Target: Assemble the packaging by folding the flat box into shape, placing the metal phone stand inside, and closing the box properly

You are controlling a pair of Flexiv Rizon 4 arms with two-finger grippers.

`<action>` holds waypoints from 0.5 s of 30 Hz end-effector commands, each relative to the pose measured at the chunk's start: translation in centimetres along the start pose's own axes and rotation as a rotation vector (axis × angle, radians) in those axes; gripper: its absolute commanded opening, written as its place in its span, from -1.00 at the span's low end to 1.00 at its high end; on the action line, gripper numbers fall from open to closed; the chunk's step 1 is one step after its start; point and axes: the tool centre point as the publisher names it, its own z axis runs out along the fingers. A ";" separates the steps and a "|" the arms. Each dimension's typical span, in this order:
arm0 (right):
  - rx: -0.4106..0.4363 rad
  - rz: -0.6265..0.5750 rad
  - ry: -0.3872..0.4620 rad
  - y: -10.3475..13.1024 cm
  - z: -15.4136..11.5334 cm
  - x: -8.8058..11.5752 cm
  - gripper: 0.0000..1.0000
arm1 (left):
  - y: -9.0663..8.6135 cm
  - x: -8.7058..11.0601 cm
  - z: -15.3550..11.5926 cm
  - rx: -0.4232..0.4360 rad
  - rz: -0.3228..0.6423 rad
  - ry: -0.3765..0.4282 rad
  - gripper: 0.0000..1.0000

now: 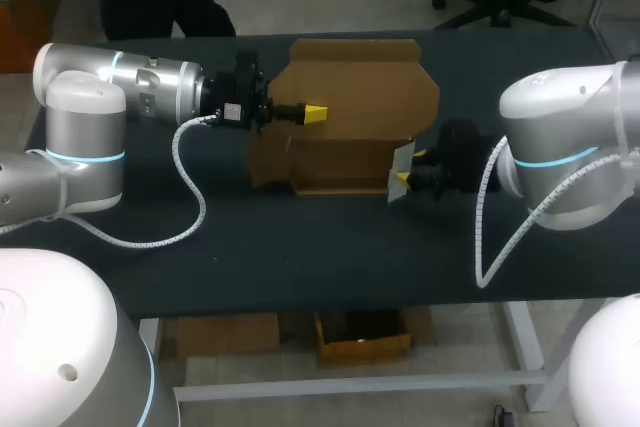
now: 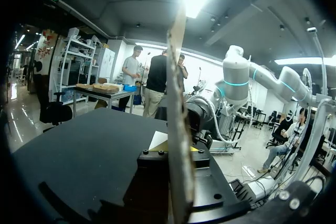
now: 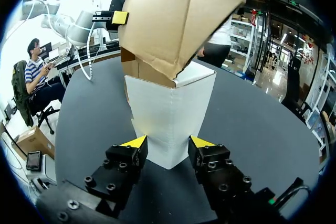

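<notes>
Box [image 1: 345,152] half-folded on table [image 1: 300,267]. Left gripper [image 1: 315,113] pinches box's far panel [image 1: 350,72]; right gripper [image 3: 168,142] presses against box's white flap [image 3: 170,108], fingers part open. Risk: pull and push tear card, or panel slips out.

box [image 1: 350,97] mid table [image 1: 300,257], L claw [image 1: 316,113] left, R claw [image 1: 405,169] right

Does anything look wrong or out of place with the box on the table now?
The brown cardboard box is only half formed: its wide flap stands open in the left gripper, and its white end panel sits against the right gripper's fingertips. No metal phone stand is visible on the black table.
</notes>
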 end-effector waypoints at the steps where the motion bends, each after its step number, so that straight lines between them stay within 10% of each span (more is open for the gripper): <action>1: -0.009 0.005 -0.028 -0.1 0.7 0.3 -0.05 | 0.4 0.0 0.0 -0.001 0.000 0.000 -1.00; 15: -0.006 0.035 -0.107 0.3 1.5 0.1 -0.11 | 0.4 0.0 0.0 -0.001 0.000 0.000 -1.00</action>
